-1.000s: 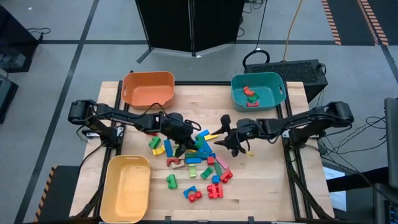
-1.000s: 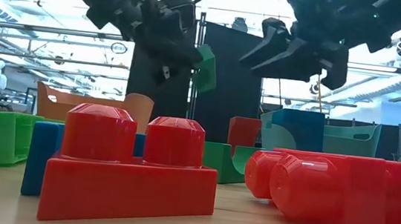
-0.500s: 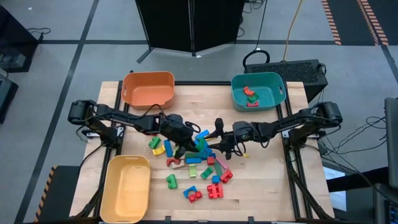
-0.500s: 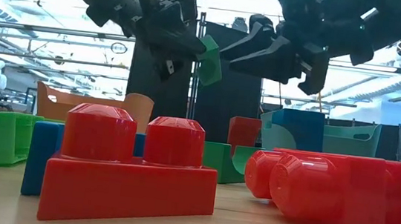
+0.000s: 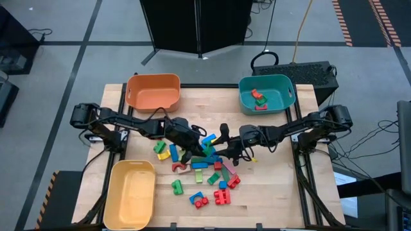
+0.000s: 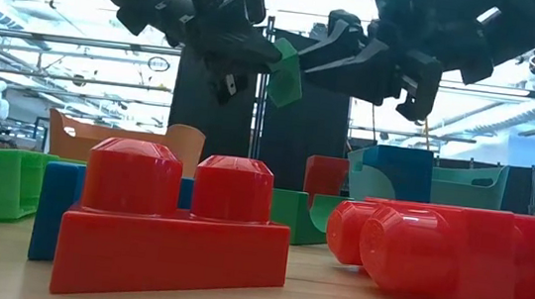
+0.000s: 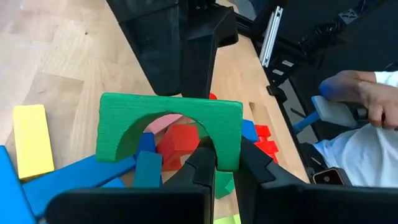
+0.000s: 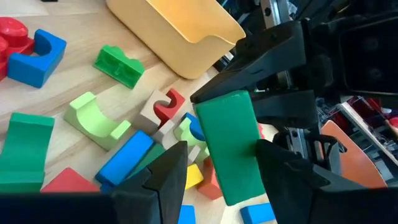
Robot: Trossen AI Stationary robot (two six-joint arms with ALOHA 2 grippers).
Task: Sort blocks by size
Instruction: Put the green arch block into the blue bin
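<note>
Holding a few blocks (image 5: 257, 99), teal bin (image 5: 246, 86) sits near orange bin (image 5: 152, 92).

Right claw (image 5: 221, 149) has been carried leftward in the high view, from right of the pile's centre to a spot just beside the left claw (image 5: 200, 149), over the middle of the desk (image 5: 276, 186). In the low view its open fingers (image 6: 342, 53) have been brought from the upper right of the frame up against the green arch block (image 6: 284, 72), now seen tipped a little further right.
</note>
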